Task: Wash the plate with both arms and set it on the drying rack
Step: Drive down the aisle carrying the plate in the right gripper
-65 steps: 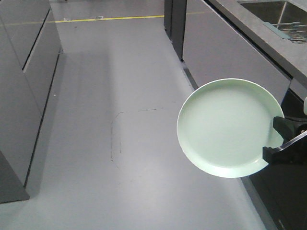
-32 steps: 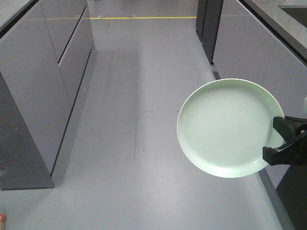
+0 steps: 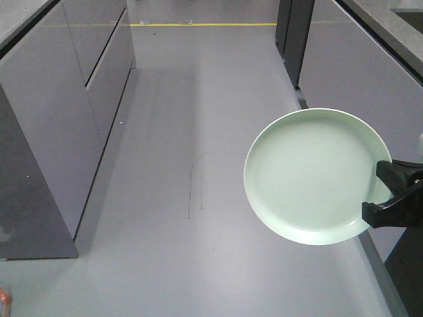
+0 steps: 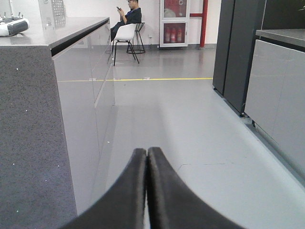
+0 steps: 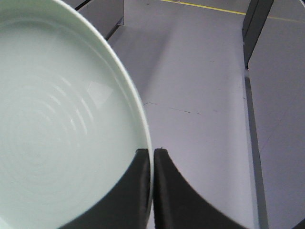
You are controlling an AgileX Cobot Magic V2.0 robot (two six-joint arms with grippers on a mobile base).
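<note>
Front view: plate (image 3: 310, 175) hanging above floor (image 3: 198, 132), just left of right hand (image 3: 379, 193), which is pinching its rim.
Left wrist view: left hand (image 4: 147, 151) sitting pressed together, gripping nothing; worktop (image 4: 52, 38) lying to its left.
Right wrist view: right hand (image 5: 152, 152) pinching plate (image 5: 57, 119) rim.
</note>
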